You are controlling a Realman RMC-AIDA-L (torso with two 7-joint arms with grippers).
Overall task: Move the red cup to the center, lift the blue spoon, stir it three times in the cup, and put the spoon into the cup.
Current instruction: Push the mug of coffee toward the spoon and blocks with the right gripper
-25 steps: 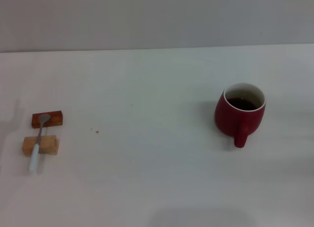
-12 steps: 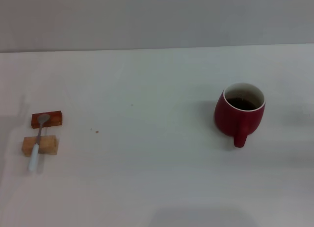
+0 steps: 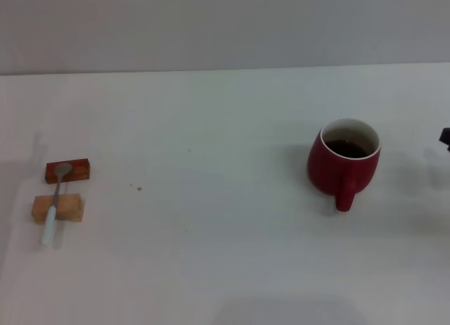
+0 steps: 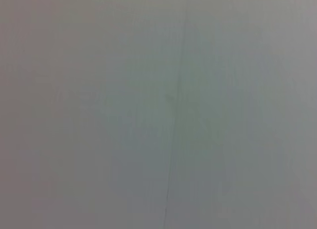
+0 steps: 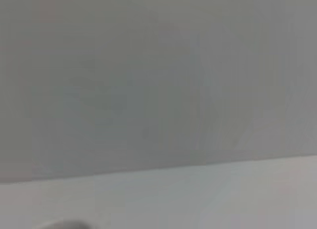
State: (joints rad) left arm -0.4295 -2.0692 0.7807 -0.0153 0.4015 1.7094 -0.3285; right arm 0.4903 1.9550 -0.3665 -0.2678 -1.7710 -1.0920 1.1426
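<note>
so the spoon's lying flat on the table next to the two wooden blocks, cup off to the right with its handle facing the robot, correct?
Not quite. In the head view the blue spoon lies across the two wooden blocks, its bowl on the darker one, its handle over the lighter one. The red cup does stand to the right, handle toward the robot.
</note>
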